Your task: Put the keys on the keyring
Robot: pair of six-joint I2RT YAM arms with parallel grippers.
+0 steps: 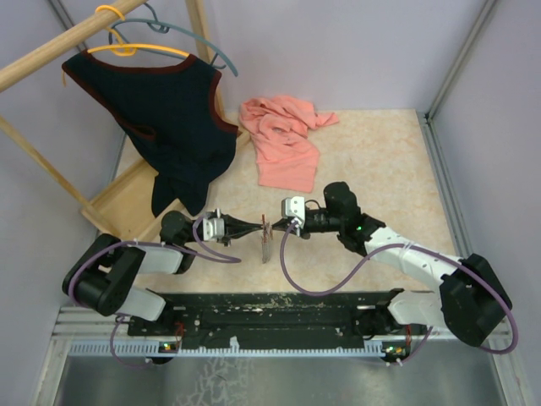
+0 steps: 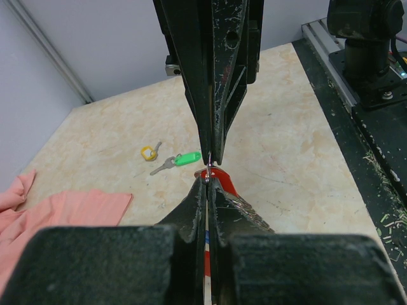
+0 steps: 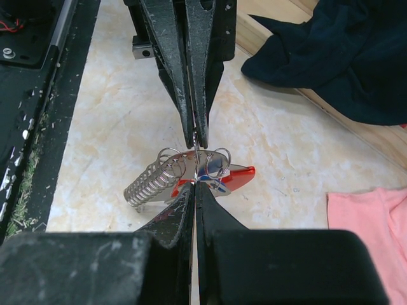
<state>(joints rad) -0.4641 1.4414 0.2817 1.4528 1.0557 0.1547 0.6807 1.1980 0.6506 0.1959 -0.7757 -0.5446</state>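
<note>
The keyring [image 1: 265, 241] hangs between my two grippers above the table. In the right wrist view it shows a red side [image 3: 240, 174], a grey metal part and several thin wire rings [image 3: 150, 180]. My left gripper [image 1: 254, 227] and right gripper [image 1: 275, 226] meet tip to tip, both shut on a thin wire ring of the keyring. In the left wrist view the left gripper [image 2: 208, 180] pinches it, with the red side [image 2: 224, 178] just beyond. A green-headed key [image 2: 187, 158] and a pale yellow-headed key [image 2: 148, 152] lie on the table farther off. Other keys are not clearly visible.
A pink cloth [image 1: 283, 139] lies at the back middle of the table. A dark vest [image 1: 173, 127] hangs on a wooden rack whose base [image 1: 122, 207] is at the left. A black rail [image 1: 279, 309] runs along the near edge.
</note>
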